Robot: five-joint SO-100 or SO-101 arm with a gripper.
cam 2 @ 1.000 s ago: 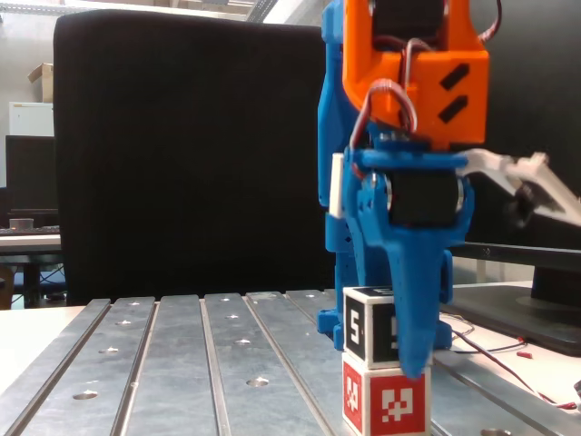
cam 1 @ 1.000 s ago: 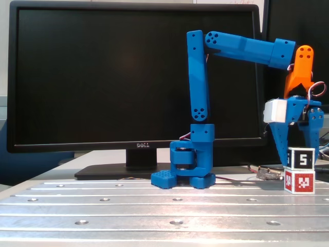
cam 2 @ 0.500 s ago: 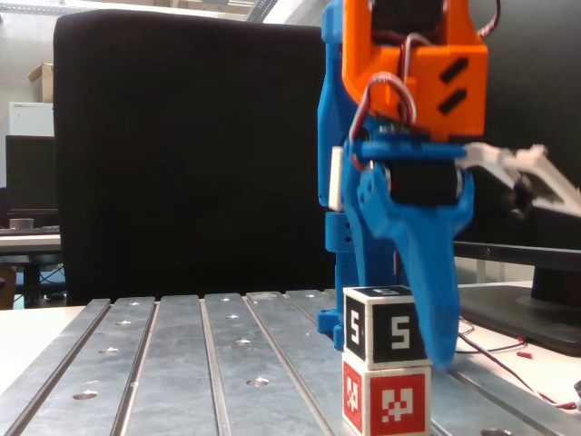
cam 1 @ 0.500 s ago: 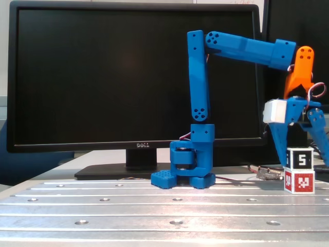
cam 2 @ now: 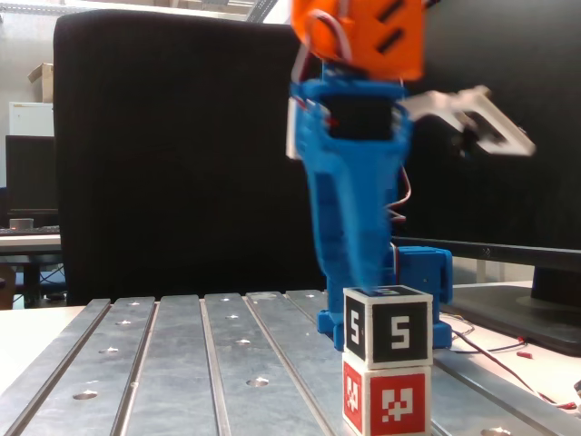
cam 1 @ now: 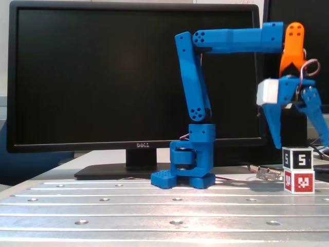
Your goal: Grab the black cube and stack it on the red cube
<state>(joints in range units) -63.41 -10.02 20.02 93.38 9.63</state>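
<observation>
A Dell monitor [cam 1: 136, 77] looms behind the blue arm [cam 1: 198, 103], whose gripper [cam 1: 300, 141] hangs spread wide and empty above the stack. Near the slotted metal table's [cam 1: 154, 206] right edge, the black cube [cam 1: 297, 158] sits squarely atop the red cube [cam 1: 299, 182]. Stacking appears done; only withdrawal seems left, and no containers are visible.

You have two low, table-level fixed cameras. One faces the arm [cam 1: 198, 103] side-on from farther back, monitor [cam 1: 133, 77] behind. The other sits close, looking along the table's [cam 2: 182, 354] grooves, probably at right angles. Both share the stacked black cube [cam 1: 297, 157] [cam 2: 387, 324] and red cube [cam 1: 298, 181] [cam 2: 385, 399].
</observation>
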